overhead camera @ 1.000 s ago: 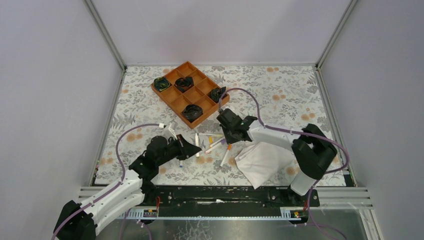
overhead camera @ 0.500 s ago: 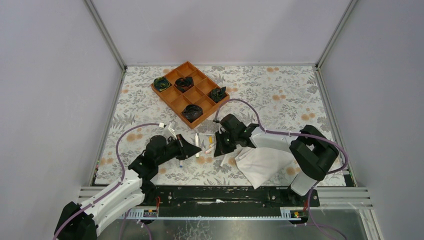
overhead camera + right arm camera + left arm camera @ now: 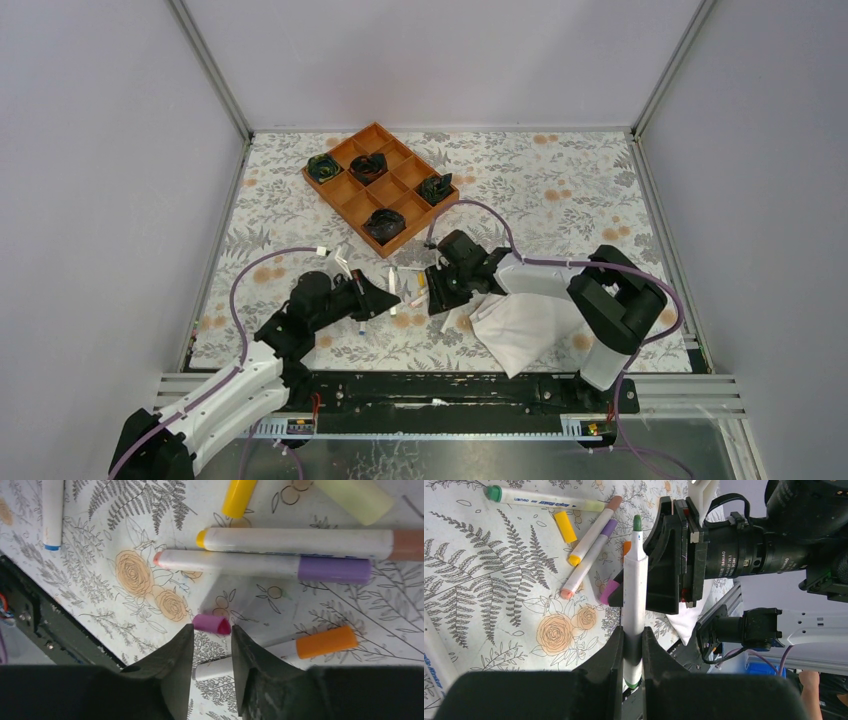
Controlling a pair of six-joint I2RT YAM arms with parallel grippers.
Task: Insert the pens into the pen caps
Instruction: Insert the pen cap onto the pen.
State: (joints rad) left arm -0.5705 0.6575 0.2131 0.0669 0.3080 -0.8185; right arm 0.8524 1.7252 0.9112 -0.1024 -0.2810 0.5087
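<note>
Loose pens (image 3: 230, 562) and a yellow cap (image 3: 239, 497) scattered on the floral worktop (image 3: 125, 525), cloth (image 3: 530, 325) just beside the right tool (image 3: 211, 630) — jaws partly open, pink cap (image 3: 210, 622) between their tips, left tool (image 3: 633, 636) clamped on a green-tipped pen (image 3: 634, 585).

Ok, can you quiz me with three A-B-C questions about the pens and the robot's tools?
1. Where is the pink cap?
A) in the orange tray
B) on the table, right at the tips of the right tool
C) on the white cloth

2. What colour is the tip of the pen in the left tool?
A) green
B) red
C) black

3. The left tool is:
A) wide open
B) shut on the pen
C) out of sight

Answers:
1 B: it lies on the table at the open jaws' mouth.
2 A: the tip is green.
3 B: its jaws pinch the barrel.
</note>
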